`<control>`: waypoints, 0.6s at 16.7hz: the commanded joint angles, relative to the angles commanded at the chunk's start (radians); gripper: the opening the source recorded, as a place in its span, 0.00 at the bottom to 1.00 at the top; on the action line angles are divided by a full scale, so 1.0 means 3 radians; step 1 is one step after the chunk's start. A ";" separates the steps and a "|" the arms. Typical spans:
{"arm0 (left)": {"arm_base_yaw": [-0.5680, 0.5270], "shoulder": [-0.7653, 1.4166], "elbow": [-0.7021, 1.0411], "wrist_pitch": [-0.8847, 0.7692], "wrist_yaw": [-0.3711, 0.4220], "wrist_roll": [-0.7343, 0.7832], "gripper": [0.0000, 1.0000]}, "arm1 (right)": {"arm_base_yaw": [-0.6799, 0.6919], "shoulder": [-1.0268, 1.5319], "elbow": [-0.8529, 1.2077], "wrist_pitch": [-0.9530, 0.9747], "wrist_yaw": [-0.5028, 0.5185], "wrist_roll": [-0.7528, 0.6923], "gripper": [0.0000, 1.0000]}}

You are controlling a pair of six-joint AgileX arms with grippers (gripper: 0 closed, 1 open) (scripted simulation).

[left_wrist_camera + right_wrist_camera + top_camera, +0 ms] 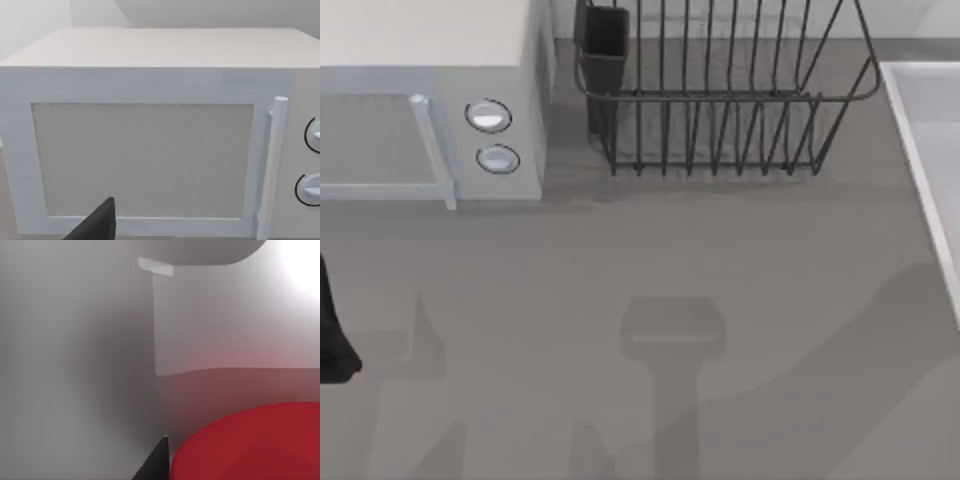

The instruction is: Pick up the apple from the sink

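The apple (250, 445) sits very close to the right wrist camera, a broad red curve against the pale grey inner wall of the sink (225, 325), whose wall picks up a faint red tint just above the fruit. A dark fingertip (155, 465) of the right gripper shows just beside the apple's edge; whether it touches the fruit, and whether the fingers are open or closed, I cannot tell.

The top view gives what the wrist view lacks: the sink's (925, 150) raised pale rim runs down the right edge of the grey surface (720, 260), with only a strip of the basin in sight. At the back, left of the sink, stands a dark wire dish rack (720, 110) with a dark cup-shaped holder (605, 55) at its left end. Further left is a white microwave (430, 60) with 2 round knobs (488, 116).

The left arm (332, 330) is parked at the left edge of the surface. Its wrist view faces the microwave door (142, 160) and vertical handle (272, 165), with 1 dark fingertip (100, 225) in the foreground; the state of those fingers cannot be told.
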State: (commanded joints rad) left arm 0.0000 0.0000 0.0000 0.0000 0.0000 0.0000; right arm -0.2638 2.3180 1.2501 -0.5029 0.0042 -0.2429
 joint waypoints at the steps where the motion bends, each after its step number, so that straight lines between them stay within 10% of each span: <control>1: 0.0000 0.0000 0.0000 0.0000 0.0000 0.0000 1.00 | 0.0000 0.0000 0.0000 0.0000 0.0000 0.0000 0.00; 10: 0.0000 0.0000 0.0000 0.0000 0.0000 0.0000 1.00 | 0.0001 -0.0275 0.0265 -0.0348 -0.0043 0.0016 0.00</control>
State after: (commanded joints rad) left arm 0.0000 0.0000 0.0000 0.0000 0.0000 0.0000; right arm -0.2636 2.2356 1.3296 -0.6073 -0.0085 -0.2381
